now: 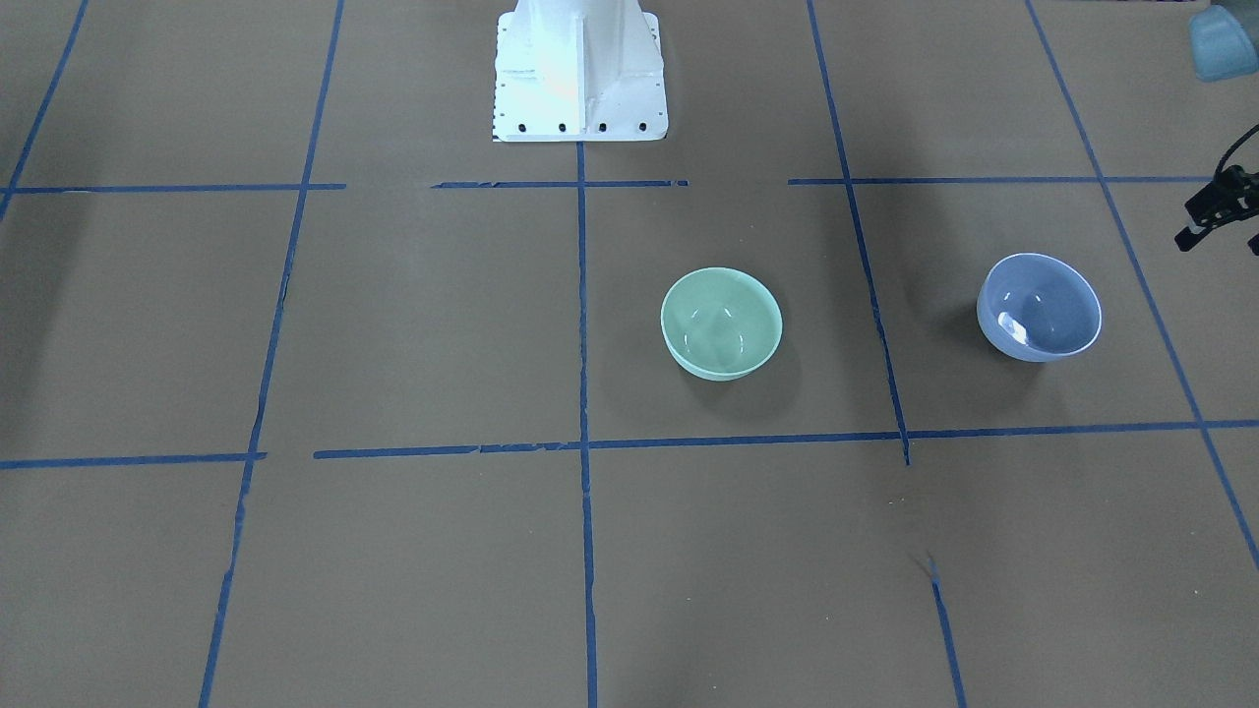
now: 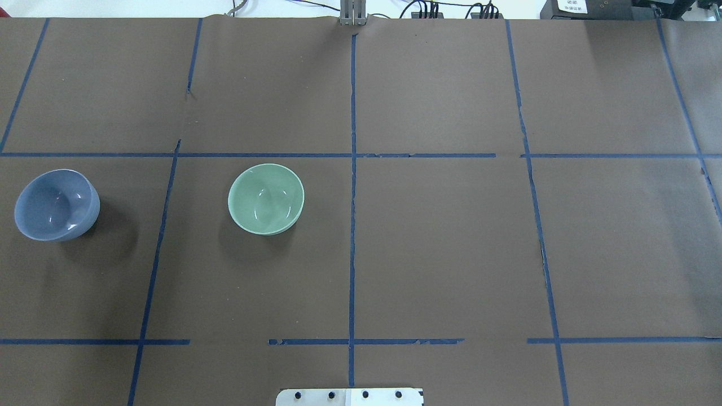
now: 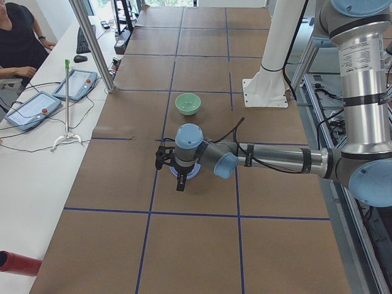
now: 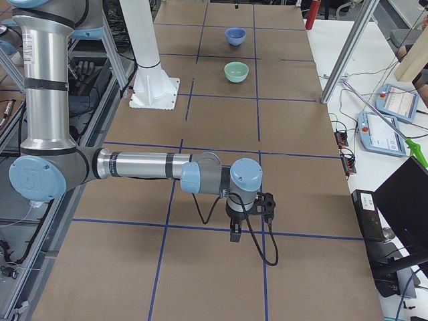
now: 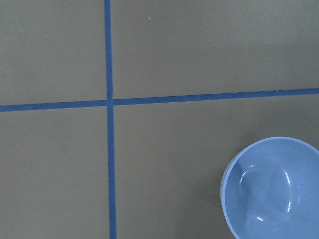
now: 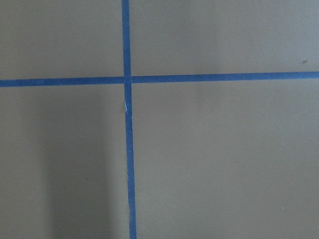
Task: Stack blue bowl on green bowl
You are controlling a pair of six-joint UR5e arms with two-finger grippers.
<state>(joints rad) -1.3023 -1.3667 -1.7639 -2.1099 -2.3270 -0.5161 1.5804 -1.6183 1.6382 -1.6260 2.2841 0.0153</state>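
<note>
Side views are showing left gripper (image 3: 181, 182) hanging near blue bowl (image 2: 56, 204) and right gripper (image 4: 235, 233) well apart from it; jaws are wide open on both. Overhead is showing only bowls: blue one sitting upright, mouth up, left of green bowl (image 2: 265, 198), not touching.

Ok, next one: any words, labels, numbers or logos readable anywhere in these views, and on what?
No text is legible in any view.
On the dark box, the white label: print too small to read.
On the pendant screens: too small to read.
On the blue joint cap of the right arm: faint mark, too blurred to read.
On the blue bowl and green bowl: no markings show.
</note>
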